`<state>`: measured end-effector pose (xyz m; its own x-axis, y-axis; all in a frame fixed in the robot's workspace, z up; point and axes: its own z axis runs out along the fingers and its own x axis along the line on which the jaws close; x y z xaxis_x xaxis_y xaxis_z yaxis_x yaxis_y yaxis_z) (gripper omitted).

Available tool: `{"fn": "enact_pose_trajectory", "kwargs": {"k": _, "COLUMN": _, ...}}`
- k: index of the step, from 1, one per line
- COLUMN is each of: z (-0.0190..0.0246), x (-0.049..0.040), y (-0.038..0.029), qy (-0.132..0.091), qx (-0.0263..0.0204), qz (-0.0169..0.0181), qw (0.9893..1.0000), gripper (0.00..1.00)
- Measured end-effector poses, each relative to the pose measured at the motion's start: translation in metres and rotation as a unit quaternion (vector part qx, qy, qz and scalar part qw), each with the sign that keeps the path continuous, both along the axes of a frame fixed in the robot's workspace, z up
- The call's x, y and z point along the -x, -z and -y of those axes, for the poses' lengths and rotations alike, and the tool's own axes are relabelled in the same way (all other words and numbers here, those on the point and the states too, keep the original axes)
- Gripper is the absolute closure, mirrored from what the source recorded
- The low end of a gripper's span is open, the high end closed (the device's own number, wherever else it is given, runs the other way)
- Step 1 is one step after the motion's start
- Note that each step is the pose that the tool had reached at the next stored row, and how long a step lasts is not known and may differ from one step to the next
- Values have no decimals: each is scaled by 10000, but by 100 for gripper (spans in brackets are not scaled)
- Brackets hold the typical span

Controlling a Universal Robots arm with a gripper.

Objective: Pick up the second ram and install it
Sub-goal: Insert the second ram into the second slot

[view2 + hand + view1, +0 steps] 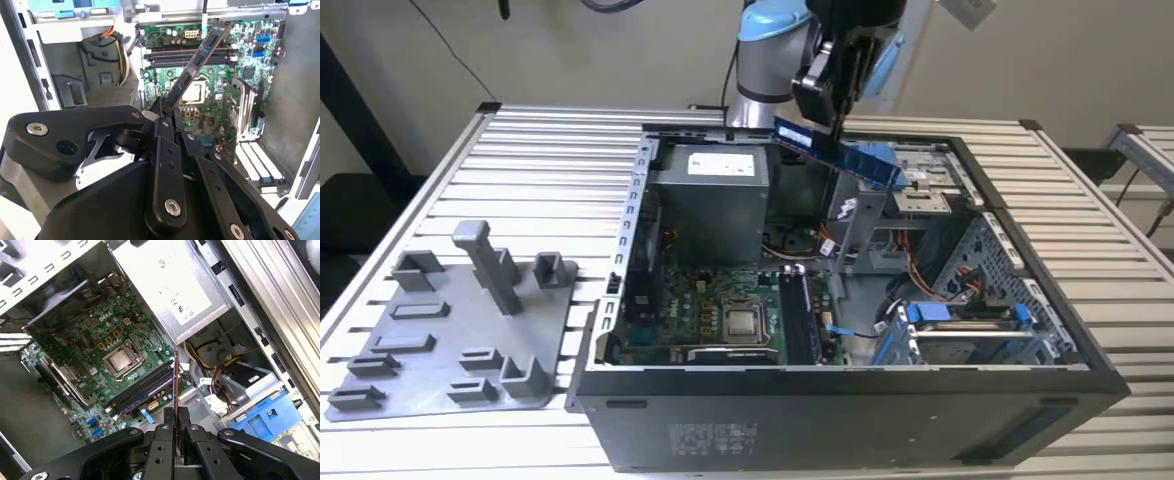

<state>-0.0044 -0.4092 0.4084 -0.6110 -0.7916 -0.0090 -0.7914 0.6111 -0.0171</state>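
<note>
An open computer case (854,420) lies on a slatted table (547,140), and the green board (707,310) on its floor serves as the landmark here. On the board sits a square metal processor (744,322), with the long black slots (798,322) just beside it. At the board's far end stands a grey power supply (707,195). A grey metal bracket (854,228) with loose cables rises beside the slots, on the exterior view's right of the board. A blue drive caddy (961,315) lies further that way. A grey moulded fixture tray (454,330) rests outside the case, well apart from the board.

The gripper (831,122) hangs above the board's power-supply end, its fingers (164,145) pinched narrow near the middle of the second ram (841,152). The ram is in the air, clear of the slots and touching nothing but the fingers. It is a long, thin, bluish-dark strip, tilted. In the second wrist view it reaches out over the board with a row of black chips along it. In the first wrist view it shows edge-on as a thin line. A pale patch near one end may be a label, though I cannot be sure.
</note>
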Motion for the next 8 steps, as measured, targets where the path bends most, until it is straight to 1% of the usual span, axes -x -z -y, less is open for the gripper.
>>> {"fn": "enact_pose_trajectory", "kwargs": {"k": 2, "z": 0, "x": 0, "y": 1, "qy": 155, "qx": 0, "qz": 0, "qw": 9999, "gripper": 86}}
{"fn": "enact_pose_trajectory", "kwargs": {"k": 4, "z": 0, "x": 0, "y": 1, "qy": 303, "qx": 0, "qz": 0, "qw": 9995, "gripper": 86}}
{"fn": "enact_pose_trajectory", "kwargs": {"k": 6, "z": 0, "x": 0, "y": 2, "qy": 454, "qx": 0, "qz": 0, "qw": 9990, "gripper": 86}}
{"fn": "enact_pose_trajectory", "kwargs": {"k": 8, "z": 0, "x": 0, "y": 2, "qy": 608, "qx": 0, "qz": 0, "qw": 9982, "gripper": 86}}
